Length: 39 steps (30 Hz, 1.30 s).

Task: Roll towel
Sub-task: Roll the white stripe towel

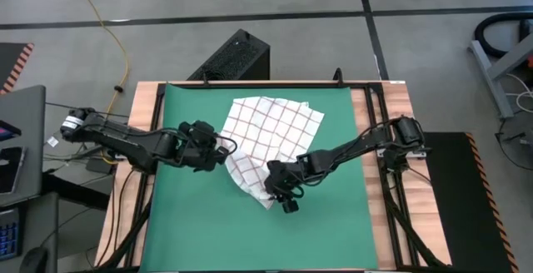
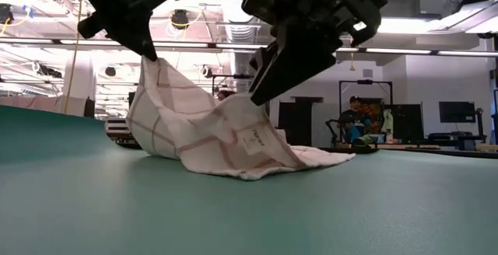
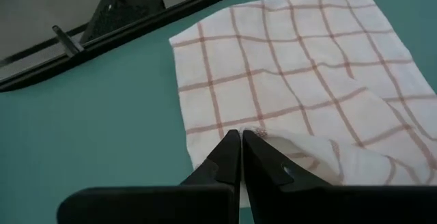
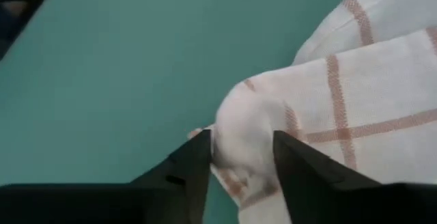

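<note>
I see the wide flat green mat (image 1: 333, 223) covering the wooden table (image 1: 137, 123), and on its middle lies the thin white cloth towel with a red grid (image 1: 275, 127), crumpled along its near edge. My left gripper (image 1: 223, 150) is pinched tight on the towel's left edge and holds that corner lifted off the mat. My right gripper (image 1: 279, 191) sits at the near corner, its fingers (image 4: 198, 162) parted around a bunched fold of cloth.
</note>
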Available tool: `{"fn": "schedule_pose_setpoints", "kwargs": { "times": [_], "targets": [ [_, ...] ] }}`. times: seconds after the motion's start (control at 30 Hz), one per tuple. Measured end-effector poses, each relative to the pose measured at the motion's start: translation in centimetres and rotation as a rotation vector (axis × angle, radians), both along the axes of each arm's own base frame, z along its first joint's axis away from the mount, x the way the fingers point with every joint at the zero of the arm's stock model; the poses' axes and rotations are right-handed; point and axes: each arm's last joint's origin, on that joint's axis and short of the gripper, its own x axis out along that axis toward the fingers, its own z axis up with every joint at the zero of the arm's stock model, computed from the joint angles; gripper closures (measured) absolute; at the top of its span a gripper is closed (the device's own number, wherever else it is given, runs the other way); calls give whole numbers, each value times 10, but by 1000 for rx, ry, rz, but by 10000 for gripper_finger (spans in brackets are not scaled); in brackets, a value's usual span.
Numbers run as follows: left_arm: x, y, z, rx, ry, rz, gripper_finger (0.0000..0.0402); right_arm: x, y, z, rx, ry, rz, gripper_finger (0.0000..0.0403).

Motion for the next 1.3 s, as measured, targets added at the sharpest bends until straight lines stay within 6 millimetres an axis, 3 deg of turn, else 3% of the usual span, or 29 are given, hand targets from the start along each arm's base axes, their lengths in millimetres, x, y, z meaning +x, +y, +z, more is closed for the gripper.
{"fn": "schedule_pose_setpoints", "kwargs": {
  "times": [0.17,0.37,0.5,0.63,0.97,1.3],
  "targets": [
    [1,6,0,7,5,25,401,-3,12,-9,-122,6,-10,170],
    [1,13,-2,-1,21,39,401,-4,41,-22,-147,-12,28,165],
    [1,12,-2,-2,63,-14,401,-6,56,-25,-256,-78,-47,168],
    [1,12,-2,23,99,-49,401,-1,58,-20,-264,-152,-96,168],
    [2,12,-2,19,101,-57,401,6,71,-49,-293,-96,-56,168],
    [2,12,-3,10,112,-72,401,3,67,-67,-409,-5,-115,171]
  ]
}}
